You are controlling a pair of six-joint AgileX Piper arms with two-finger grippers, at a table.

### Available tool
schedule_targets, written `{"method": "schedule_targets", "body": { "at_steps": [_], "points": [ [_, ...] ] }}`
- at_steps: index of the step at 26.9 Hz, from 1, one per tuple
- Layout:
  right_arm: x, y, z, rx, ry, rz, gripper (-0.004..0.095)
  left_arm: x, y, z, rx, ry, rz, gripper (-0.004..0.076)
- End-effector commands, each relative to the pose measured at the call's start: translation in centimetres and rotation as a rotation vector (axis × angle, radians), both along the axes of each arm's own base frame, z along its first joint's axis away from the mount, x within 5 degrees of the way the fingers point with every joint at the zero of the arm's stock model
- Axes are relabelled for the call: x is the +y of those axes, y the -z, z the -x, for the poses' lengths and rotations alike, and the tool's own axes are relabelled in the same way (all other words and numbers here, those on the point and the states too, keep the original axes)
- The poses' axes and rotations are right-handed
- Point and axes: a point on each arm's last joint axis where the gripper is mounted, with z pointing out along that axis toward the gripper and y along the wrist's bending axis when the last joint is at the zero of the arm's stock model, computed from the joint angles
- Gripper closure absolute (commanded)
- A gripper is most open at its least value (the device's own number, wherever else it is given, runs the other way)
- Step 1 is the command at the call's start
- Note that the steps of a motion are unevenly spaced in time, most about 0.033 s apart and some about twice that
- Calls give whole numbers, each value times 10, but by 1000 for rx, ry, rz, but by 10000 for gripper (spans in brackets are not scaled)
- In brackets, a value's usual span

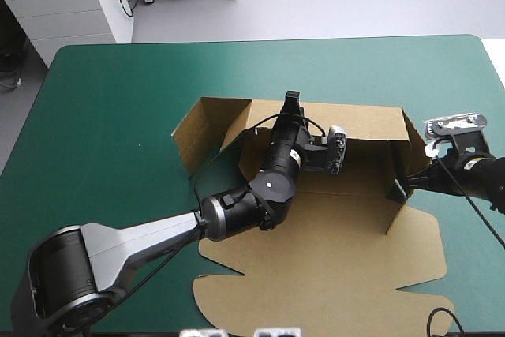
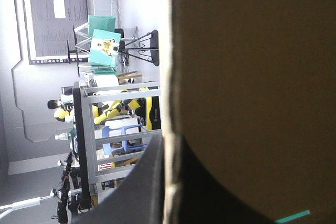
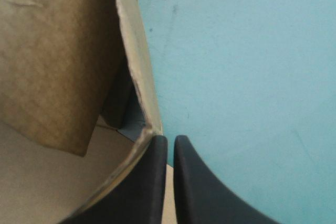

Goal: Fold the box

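The brown box (image 1: 339, 274) lies at the table's middle, its lid flat toward the near edge and its back wall (image 1: 359, 120) and side walls raised. My left gripper (image 1: 292, 103) reaches over the floor and is shut on the back wall's top edge. In the left wrist view the board (image 2: 252, 77) fills the right half, with the left gripper (image 2: 167, 142) astride its edge. My right gripper (image 1: 404, 185) is at the right wall (image 1: 410, 136). Seen from the right wrist, the right gripper (image 3: 169, 139) is slightly open, one finger touching the wall's edge (image 3: 134, 51) from outside.
The teal-green cover (image 1: 102, 116) surrounds the box on all sides. A loose flap (image 1: 193, 128) stands up at the box's far left corner. A white cabinet (image 1: 71, 5) stands beyond the table's far left corner.
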Motion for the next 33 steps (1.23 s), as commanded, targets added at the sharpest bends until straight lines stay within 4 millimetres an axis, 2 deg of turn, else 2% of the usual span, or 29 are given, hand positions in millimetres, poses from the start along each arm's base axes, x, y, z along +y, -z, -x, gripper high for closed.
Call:
{"method": "schedule_targets", "body": {
  "at_steps": [1, 3, 7, 11, 18, 26, 30, 33],
  "points": [
    [1, -11, 4, -43, -80, 60, 727, 8, -32, 6, -65, -10, 65, 731],
    [2, -7, 8, 18, -134, 81, 594, 8, -32, 6, -65, -10, 65, 731],
    [4, -4, 14, 90, -142, 46, 524, 8, -32, 6, -65, -10, 65, 731],
    [12, -2, 19, 148, -122, -68, 525, 8, -32, 6, -65, -10, 65, 731],
    [22, -8, 33, 185, -158, -165, 525, 9, -32, 5, -68, -24, 62, 731],
    [29, -28, 57, 75, -101, -262, 525, 8, -32, 5, -66, -18, 63, 731],
    [30, -31, 51, 22, -56, -324, 525, 8, -32, 5, -66, -18, 63, 731],
    [26, -32, 43, -13, 43, -351, 525, 9, -32, 5, -67, -20, 63, 731]
  ]
}}
